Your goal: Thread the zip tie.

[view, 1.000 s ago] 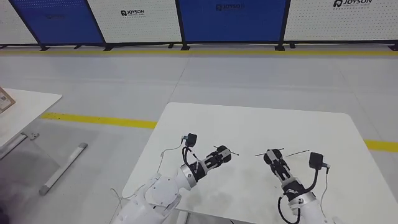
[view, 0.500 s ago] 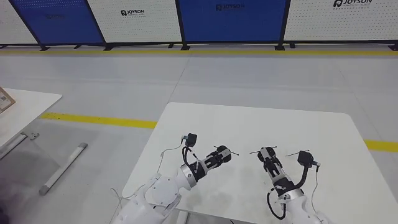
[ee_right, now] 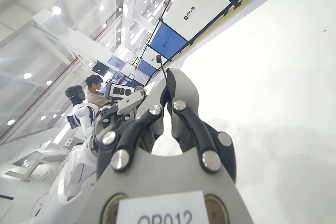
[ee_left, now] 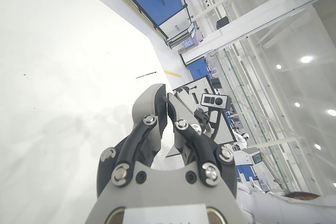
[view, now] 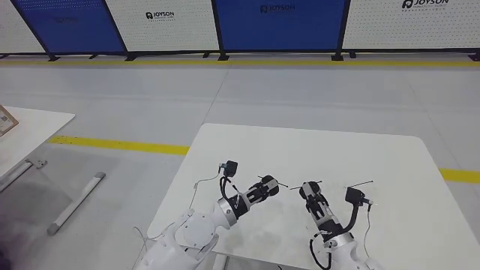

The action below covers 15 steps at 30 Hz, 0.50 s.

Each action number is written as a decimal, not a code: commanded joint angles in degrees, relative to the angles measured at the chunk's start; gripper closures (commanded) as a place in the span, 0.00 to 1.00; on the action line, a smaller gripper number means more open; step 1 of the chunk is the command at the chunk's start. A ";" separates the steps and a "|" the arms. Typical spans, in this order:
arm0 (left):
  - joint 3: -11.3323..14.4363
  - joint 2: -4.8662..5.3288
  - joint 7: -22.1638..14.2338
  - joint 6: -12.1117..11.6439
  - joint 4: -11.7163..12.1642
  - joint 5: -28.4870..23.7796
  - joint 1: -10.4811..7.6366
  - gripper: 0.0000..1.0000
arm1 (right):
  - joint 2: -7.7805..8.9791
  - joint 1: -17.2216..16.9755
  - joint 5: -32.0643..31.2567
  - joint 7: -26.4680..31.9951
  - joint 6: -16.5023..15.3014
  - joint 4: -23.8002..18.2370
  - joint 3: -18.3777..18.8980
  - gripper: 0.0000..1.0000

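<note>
Nearest the robot, over the middle of the white table (view: 337, 150), the left gripper (ee_left: 167, 101) had its jaws pressed together. From above they pinched a thin black strip (view: 279, 184), which stuck out on either side of the tips.

Just beside it, toward the right edge, the right gripper (ee_right: 168, 88) had its jaws squeezed tight on the zip tie (ee_right: 159, 59). The tie's small square head poked out past the fingertips. It could not be told whether the two held pieces were the ends of one tie or two separate ties.

Over the last second the right arm had swung in toward the left arm, which had kept still. The grippers had gone from well apart to near, with the free ends close but not touching.

This looked like the lining-up step, with tail and head being brought together and nothing threaded yet. The next move would likely need fine aim, since the slot in the head is tiny and thin plastic bends easily.

Farther out, toward the right edge, a spare tie (ee_left: 146, 75) lay flat on the table.
</note>
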 commanded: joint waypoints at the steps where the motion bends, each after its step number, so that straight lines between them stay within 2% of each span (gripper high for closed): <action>1: 0.00 0.00 0.00 0.00 0.00 0.00 0.00 1.00 | 0.00 0.00 0.03 0.07 0.04 0.01 0.04 1.00; 7: 0.00 0.00 0.00 0.00 0.00 0.00 0.00 1.00 | -0.01 -0.04 0.15 0.09 0.00 -0.02 0.07 1.00; 15: 0.00 0.00 0.00 0.00 0.00 0.00 0.00 1.00 | -0.25 -0.61 5.31 2.89 -2.62 -0.18 2.44 1.00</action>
